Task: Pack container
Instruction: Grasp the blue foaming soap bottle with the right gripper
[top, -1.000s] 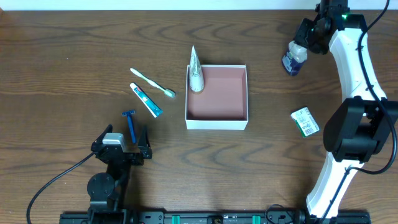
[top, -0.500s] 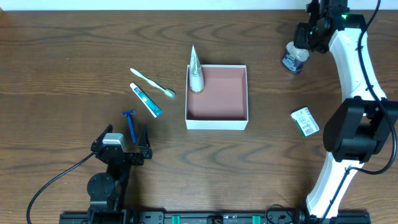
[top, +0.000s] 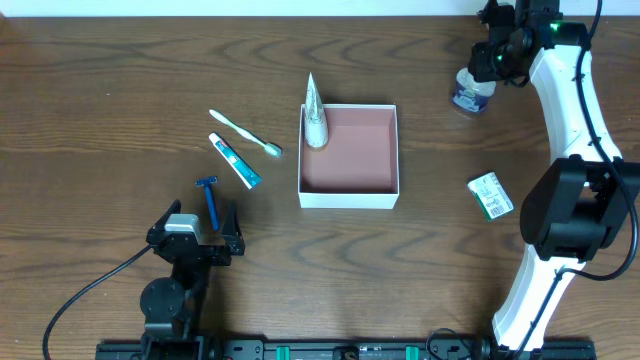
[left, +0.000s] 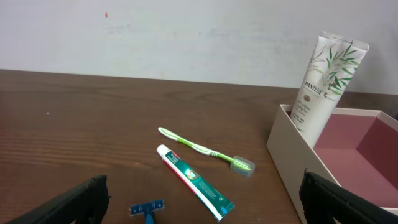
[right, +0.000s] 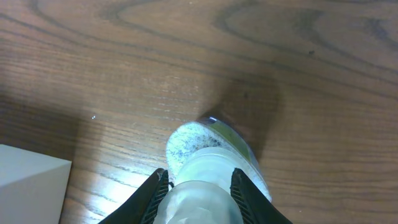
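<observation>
Overhead view, entries running left to right, each placed by the container.

1. Left gripper (top: 200, 228): well left of the container, on the robot's side of it. Its fingers are spread wide with nothing between them.
2. Blue plastic disposable razor (top: 209, 197): left of the container, just ahead of the left gripper.
3. White-and-teal toothpaste tube (top: 236, 161): left of the container, apart from it.
4. Green-and-white toothbrush (top: 244, 133): left of the container, just beyond the toothpaste tube.
5. White conical Pantene tube (top: 314, 112): inside the container, propped against its left wall at the far corner.
6. Container, a shallow square white-walled box with a reddish-brown floor (top: 348, 200): mid-table, holding only the Pantene tube.
7. Small clear bottle with a blue label (top: 468, 95): well right of the container, toward its far side. The right gripper (right: 199, 182) pinches its pale cap. We cannot tell whether the base touches the table.
8. Flat green-and-white packet (top: 489, 195): right of the container.

Risk, as we judge it: the hold sits high on a rounded cap, so the bottle may swing or slip during the carry. If it arrives tilted, it may catch the container's right wall or topple the Pantene tube.

Position: the container lies well left of the right jaws and nearer the robot. From the left jaws it lies ahead and to the right, its left wall just beyond the right finger in the left wrist view.
</observation>
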